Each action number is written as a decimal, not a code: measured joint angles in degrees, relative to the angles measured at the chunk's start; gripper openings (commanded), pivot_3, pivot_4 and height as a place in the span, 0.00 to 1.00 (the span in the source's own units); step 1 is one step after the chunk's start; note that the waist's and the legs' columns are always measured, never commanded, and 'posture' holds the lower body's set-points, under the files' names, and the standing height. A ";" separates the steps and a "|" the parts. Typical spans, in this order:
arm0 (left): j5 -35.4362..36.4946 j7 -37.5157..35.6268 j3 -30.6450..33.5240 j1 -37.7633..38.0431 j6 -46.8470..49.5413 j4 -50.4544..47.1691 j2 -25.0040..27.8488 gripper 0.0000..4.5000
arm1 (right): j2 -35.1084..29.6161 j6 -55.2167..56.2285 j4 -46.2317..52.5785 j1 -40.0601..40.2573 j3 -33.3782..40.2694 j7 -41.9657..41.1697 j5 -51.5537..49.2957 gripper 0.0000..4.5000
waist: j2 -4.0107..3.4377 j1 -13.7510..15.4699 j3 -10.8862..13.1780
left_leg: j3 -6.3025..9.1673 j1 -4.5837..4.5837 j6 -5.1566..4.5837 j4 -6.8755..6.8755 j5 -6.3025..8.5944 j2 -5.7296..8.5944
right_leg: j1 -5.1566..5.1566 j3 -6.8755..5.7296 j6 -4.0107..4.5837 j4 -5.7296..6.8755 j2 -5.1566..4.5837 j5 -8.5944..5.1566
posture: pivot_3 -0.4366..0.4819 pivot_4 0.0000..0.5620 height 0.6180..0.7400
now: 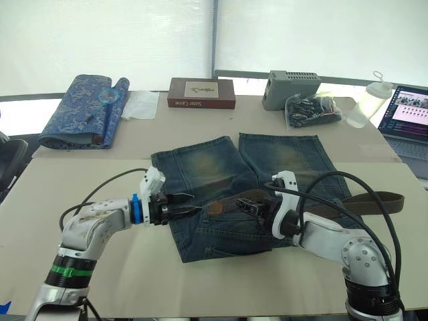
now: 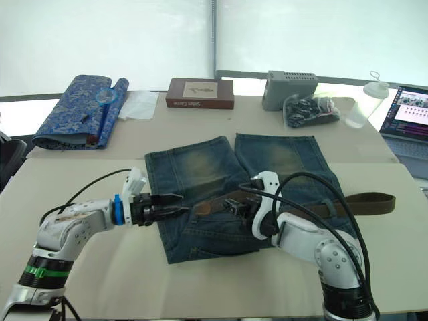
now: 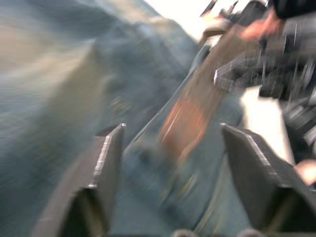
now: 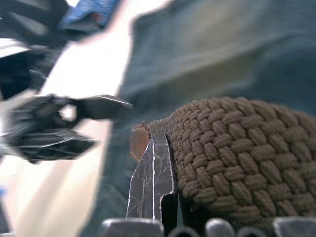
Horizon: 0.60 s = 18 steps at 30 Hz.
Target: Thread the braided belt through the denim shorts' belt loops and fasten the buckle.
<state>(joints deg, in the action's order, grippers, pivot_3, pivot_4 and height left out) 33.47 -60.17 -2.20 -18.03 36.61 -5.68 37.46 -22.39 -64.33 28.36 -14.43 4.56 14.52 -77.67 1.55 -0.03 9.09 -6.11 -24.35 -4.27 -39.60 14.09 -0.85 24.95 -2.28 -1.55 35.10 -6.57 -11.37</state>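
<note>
The denim shorts (image 1: 221, 194) lie flat on the table, legs pointing away from me. The braided belt (image 1: 374, 200) runs from the right table area leftwards across the shorts' waist; its leather tip (image 1: 215, 207) rests on the denim. My right gripper (image 1: 249, 204) is shut on the belt just behind that tip, and the right wrist view shows the braid (image 4: 237, 158) pressed against a finger (image 4: 153, 173). My left gripper (image 1: 194, 204) is open just left of the tip, which lies ahead between its fingers (image 3: 106, 163). The buckle is out of view. The belt loops are too small to make out.
Along the table's far side lie a blue patterned fabric roll (image 1: 87, 110), a white cloth (image 1: 140, 105), a brown book (image 1: 200, 93), a grey box (image 1: 291, 88), a bag of dark items (image 1: 313, 110), a bottle (image 1: 368, 103) and an open laptop (image 1: 408, 117).
</note>
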 measured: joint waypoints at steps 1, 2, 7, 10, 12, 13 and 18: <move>-1.71 -1.97 -0.79 0.90 -3.24 0.34 0.83 0.69 | -0.32 -0.04 -0.10 0.08 -0.24 0.54 -0.03 0.00 | -0.01 0.03 0.00 | -0.02 -0.04 -0.01 0.00 0.00 0.00 | 0.03 0.01 0.01 0.00 -0.04 0.01 | 0.48 0.27 1.00; -3.18 -3.72 -1.43 1.78 -6.19 0.83 1.43 0.69 | -0.71 -0.07 -0.17 0.18 -0.49 0.93 -0.07 0.00 | -0.01 0.08 0.01 | -0.03 -0.05 -0.01 -0.01 0.00 0.00 | 0.05 0.01 0.03 -0.01 -0.06 0.02 | 0.48 0.27 1.00; -6.55 -6.85 -2.55 3.44 -13.01 2.11 1.55 0.69 | -0.79 -0.07 -0.97 1.06 -1.61 1.99 -0.11 0.00 | -0.01 0.22 0.01 | -0.03 -0.09 -0.03 -0.01 0.03 -0.01 | 0.09 0.01 0.04 -0.03 -0.15 0.03 | 0.48 0.27 1.00; -7.60 -6.80 -2.60 3.65 -15.01 2.15 1.02 0.69 | -0.61 -0.07 -1.77 1.13 -2.00 2.40 -0.15 0.00 | -0.02 0.13 0.01 | -0.04 -0.10 -0.06 -0.01 0.03 -0.02 | 0.09 0.02 0.02 -0.03 -0.12 0.04 | 0.48 0.27 1.00; -7.96 -6.68 -2.60 4.16 -15.26 2.23 0.79 0.69 | -0.75 -0.07 -1.81 1.13 -2.00 2.57 -0.32 0.00 | -0.02 0.09 0.01 | -0.04 -0.10 -0.07 -0.01 0.02 -0.04 | 0.08 0.01 -0.02 -0.03 -0.07 0.06 | 0.48 0.27 1.00; -8.15 -6.62 -2.60 4.42 -15.31 2.30 0.68 0.69 | -1.04 -0.10 -1.82 1.13 -2.00 2.75 -0.50 0.00 | -0.02 0.10 0.01 | -0.04 -0.10 -0.07 -0.02 0.02 -0.04 | 0.08 0.01 -0.03 -0.02 -0.06 0.06 | 0.48 0.27 1.00; -8.67 -6.18 -2.59 4.99 -15.37 2.79 0.36 0.69 | -1.98 -0.27 -2.02 1.17 -1.98 3.81 -2.22 0.00 | -0.01 0.13 0.01 | -0.05 -0.09 -0.08 -0.05 0.02 -0.04 | 0.05 0.00 -0.07 -0.02 -0.01 0.07 | 0.48 0.27 1.00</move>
<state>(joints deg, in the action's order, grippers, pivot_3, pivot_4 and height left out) 24.80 -66.35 -4.79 -13.04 21.24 -2.90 37.82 -24.38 -64.60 26.34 -13.25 2.59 18.33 -79.89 1.53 0.10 9.10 -6.16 -24.44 -4.35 -39.65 14.11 -0.89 25.00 -2.27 -1.62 35.08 -6.58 -11.30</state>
